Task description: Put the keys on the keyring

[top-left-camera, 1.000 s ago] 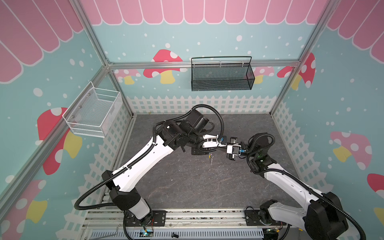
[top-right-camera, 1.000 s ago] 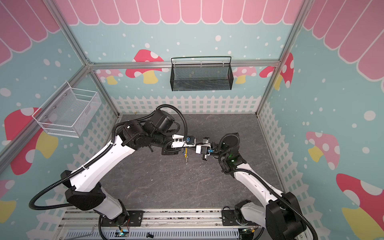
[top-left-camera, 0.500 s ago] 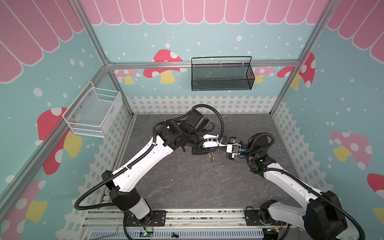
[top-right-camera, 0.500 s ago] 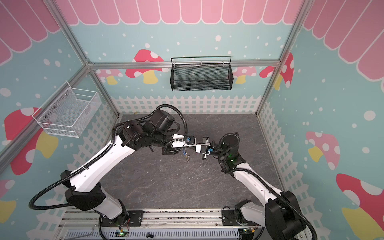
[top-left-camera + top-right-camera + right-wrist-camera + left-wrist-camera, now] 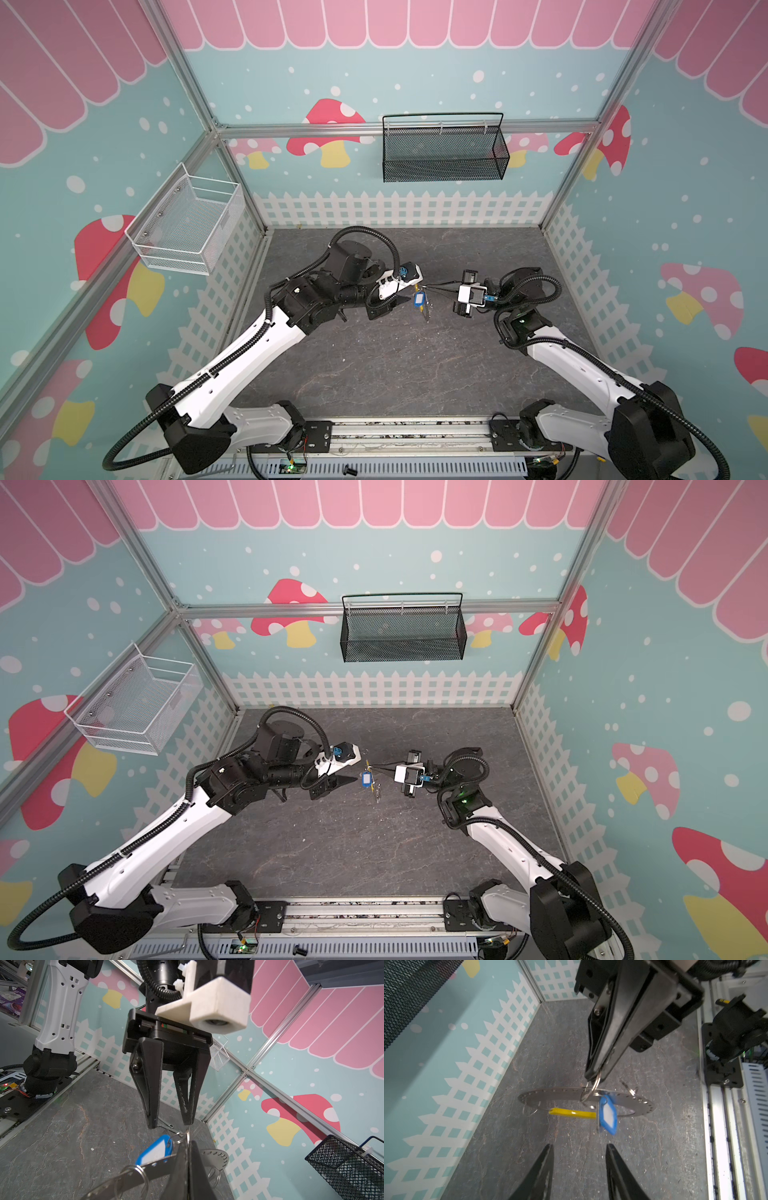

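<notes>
The keyring (image 5: 560, 1093) is a flat perforated silver hoop with a yellow segment (image 5: 572, 1114), seen nearly edge-on in the left wrist view. It hangs above the floor from my right gripper (image 5: 592, 1079), which is shut on a ring at its top. A blue-tagged key (image 5: 607, 1115) dangles from the hoop beside the yellow part, and its blue tag (image 5: 419, 298) (image 5: 366, 778) shows in both top views. My left gripper (image 5: 579, 1146) stands open just short of the tag, with nothing between its fingers. In the right wrist view the left gripper (image 5: 170, 1124) faces the shut right gripper (image 5: 188, 1141).
Two loose split rings (image 5: 131, 1178) hang on the hoop. A small silver piece (image 5: 165, 1125) hangs by a ring at the hoop. A black mesh basket (image 5: 442, 151) hangs on the back wall and a white wire basket (image 5: 187, 226) on the left wall.
My left gripper has gone from shut to open and let go of the blue-tagged key, which now hangs from the keyring. The right gripper has stayed shut in place.
</notes>
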`<state>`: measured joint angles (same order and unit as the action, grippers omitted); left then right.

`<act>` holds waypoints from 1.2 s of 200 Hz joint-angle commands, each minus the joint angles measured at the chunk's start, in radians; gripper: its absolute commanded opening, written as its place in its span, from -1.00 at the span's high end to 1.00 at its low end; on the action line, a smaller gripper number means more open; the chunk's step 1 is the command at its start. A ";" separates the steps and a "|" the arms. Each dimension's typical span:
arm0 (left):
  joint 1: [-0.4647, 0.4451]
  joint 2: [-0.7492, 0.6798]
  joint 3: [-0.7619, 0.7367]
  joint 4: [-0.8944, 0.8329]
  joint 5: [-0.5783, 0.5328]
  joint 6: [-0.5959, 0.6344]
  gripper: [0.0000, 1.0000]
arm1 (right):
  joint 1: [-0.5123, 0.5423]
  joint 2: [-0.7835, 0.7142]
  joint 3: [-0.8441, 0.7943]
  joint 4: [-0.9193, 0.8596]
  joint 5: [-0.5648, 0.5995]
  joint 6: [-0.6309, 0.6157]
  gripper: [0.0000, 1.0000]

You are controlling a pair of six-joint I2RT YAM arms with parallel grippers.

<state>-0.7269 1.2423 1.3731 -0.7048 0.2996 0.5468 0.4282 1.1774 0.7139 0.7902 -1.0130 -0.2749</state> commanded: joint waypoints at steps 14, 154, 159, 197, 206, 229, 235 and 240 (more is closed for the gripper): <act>0.007 -0.011 -0.065 0.169 0.134 -0.119 0.20 | 0.004 0.013 0.001 0.050 -0.005 0.017 1.00; 0.011 0.039 -0.083 0.195 0.183 -0.110 0.67 | 0.004 -0.005 -0.017 0.120 -0.001 0.064 1.00; 0.011 0.040 -0.083 0.195 0.185 -0.107 0.70 | 0.004 -0.005 -0.018 0.126 -0.001 0.070 1.00; 0.012 0.046 -0.073 0.191 0.213 -0.085 0.96 | 0.003 -0.001 -0.022 0.156 -0.006 0.090 1.00; 0.012 0.049 -0.068 0.185 0.222 -0.078 1.00 | 0.004 -0.002 -0.023 0.162 -0.006 0.094 1.00; 0.012 0.064 -0.050 0.151 0.250 -0.062 1.00 | 0.003 -0.002 -0.024 0.179 -0.011 0.104 1.00; 0.012 0.069 -0.044 0.141 0.256 -0.058 1.00 | 0.004 -0.003 -0.025 0.185 -0.013 0.106 1.00; 0.012 0.073 -0.039 0.134 0.260 -0.058 1.00 | 0.004 -0.004 -0.027 0.189 -0.015 0.108 1.00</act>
<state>-0.7197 1.2926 1.2980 -0.5262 0.5026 0.4564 0.4282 1.1862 0.6971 0.9085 -1.0149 -0.1925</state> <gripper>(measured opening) 0.050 0.047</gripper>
